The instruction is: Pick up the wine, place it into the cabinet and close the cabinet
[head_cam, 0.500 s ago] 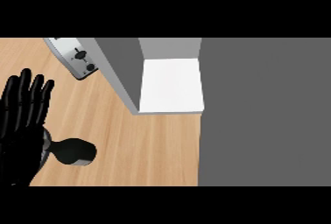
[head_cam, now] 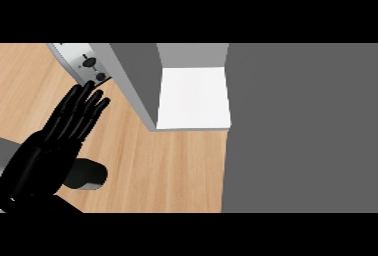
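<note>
Only 1 hand shows: the left hand (head_cam: 52, 150), at the view's left, with its fingers straight and holding nothing. The wine (head_cam: 90, 176), a dark round shape seen from above, stands on the wooden counter (head_cam: 170, 170) just beside the palm, partly hidden by it. The cabinet (head_cam: 193, 97) stands open, probably to receive the bottle.

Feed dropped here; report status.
Left hand open, fingers straight, partly over wine. Right hand not in view. Wine on counter, not gripped. Cabinet open, nothing between.
</note>
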{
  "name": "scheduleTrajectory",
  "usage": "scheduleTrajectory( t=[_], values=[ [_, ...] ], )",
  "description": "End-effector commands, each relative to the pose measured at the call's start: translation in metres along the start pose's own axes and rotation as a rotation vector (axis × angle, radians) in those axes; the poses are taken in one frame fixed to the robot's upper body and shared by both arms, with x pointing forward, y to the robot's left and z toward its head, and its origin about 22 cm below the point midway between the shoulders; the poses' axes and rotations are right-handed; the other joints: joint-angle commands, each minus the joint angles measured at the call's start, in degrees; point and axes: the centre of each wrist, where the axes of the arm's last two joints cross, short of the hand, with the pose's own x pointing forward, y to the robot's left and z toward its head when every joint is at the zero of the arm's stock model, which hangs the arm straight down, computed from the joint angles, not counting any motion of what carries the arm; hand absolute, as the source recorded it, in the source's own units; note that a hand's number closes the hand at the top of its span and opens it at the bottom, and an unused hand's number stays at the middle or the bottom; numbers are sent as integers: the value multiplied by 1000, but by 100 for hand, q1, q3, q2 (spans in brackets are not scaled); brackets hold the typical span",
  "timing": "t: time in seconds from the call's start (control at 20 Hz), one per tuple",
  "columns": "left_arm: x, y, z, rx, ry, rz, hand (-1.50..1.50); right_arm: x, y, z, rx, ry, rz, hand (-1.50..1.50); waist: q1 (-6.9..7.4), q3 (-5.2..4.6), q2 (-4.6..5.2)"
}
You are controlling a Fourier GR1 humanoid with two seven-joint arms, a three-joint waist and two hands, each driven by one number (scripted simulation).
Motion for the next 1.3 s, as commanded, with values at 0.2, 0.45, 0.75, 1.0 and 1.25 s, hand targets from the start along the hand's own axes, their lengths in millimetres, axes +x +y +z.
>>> scheduleTrajectory(
  t=[0.2,0.45,0.75,1.0,1.25],
  values=[
    [38,-13,14,-94,113,129,-150,54,7,26,109,27,-80,-150,79,-10,-8],
    [85,-27,28,-70,119,126,-150,80,13,42,113,37,-89,-150,66,-7,-12],
    [103,-52,48,-83,120,141,-150,97,26,42,113,49,-76,-150,114,-11,-32],
    [110,-45,50,-73,143,120,-150,101,30,40,120,44,-89,-150,139,-15,-37],
    [118,-55,44,-43,142,132,-150,107,26,47,121,64,-77,-150,89,-5,-63]
  ],
)
